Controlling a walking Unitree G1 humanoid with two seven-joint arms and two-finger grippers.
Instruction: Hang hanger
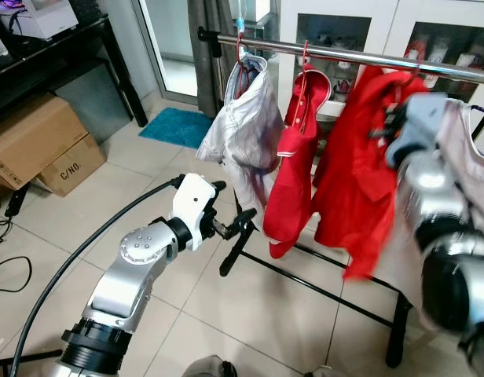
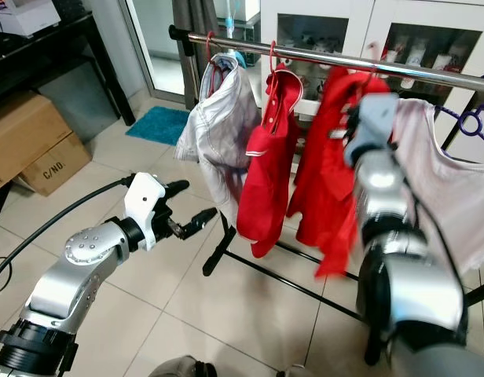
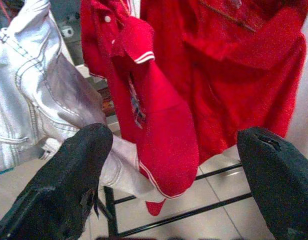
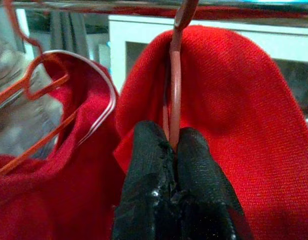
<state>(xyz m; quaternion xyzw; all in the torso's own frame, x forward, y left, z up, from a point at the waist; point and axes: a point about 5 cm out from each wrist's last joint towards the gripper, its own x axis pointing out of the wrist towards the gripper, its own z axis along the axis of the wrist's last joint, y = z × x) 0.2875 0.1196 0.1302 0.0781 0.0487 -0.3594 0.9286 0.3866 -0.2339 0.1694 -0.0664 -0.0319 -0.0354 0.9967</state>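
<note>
Right gripper [image 4: 175, 150], raised to the rail [image 1: 360, 56], has its two fingers pinched together on the neck of a red hanger [image 4: 175, 85]. That hanger carries a red jacket [image 1: 368, 157], and its hook reaches up to the rail; whether the hook is fully seated over it is not clear, as the top edge of the wrist view is blurred. Left gripper [image 1: 230, 227] is held out low, in front of the garments, its two fingers spread wide and holding nothing.

Garments on the rail, counted from the robot's left: one white jacket [image 1: 242, 126], one red polo shirt [image 1: 293, 165], the red jacket, and one pale pink shirt [image 2: 438, 181] at the far right behind the right arm. Four in all. The first two hang on red hangers.

Two cardboard boxes [image 1: 38, 145] sit under a black table [image 1: 61, 47] at left. One blue mat [image 1: 179, 126] lies on the tiled floor [image 1: 148, 196].
</note>
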